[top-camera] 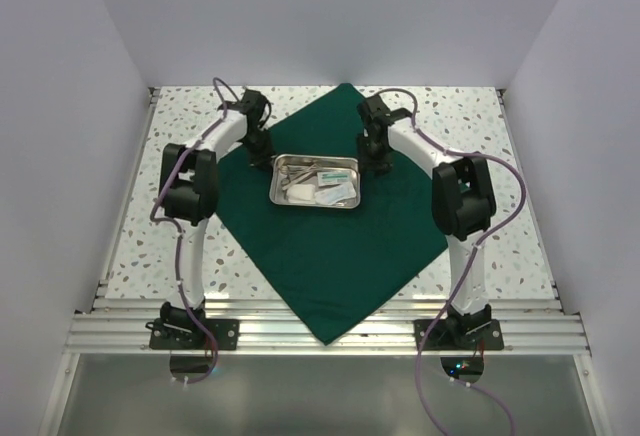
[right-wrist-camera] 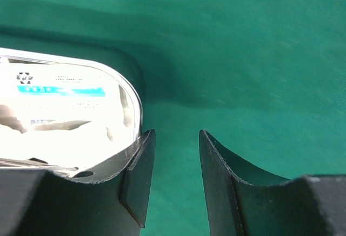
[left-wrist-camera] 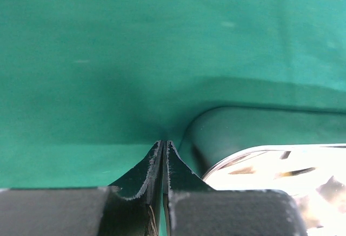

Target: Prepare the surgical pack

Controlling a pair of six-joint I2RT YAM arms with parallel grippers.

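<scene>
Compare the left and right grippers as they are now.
The left gripper has its jaws shut; the right gripper has them apart, with only fabric showing between. The left gripper sits at the steel tray's left end, the right gripper at its right end. Both hang low over the green drape, close beside the tray.

Steel tray (top-camera: 315, 205) between left gripper (left-wrist-camera: 164, 143) and right gripper (right-wrist-camera: 175, 133); open green drape (top-camera: 330, 266) nearer bases.

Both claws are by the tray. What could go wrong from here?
1. Left claw is shut at the drape right beside the tray; pulling fabric there could drag or tilt the tray and spill the gauze.
2. Right claw is open beside the tray rim; closing could catch steel instead of fabric.
</scene>
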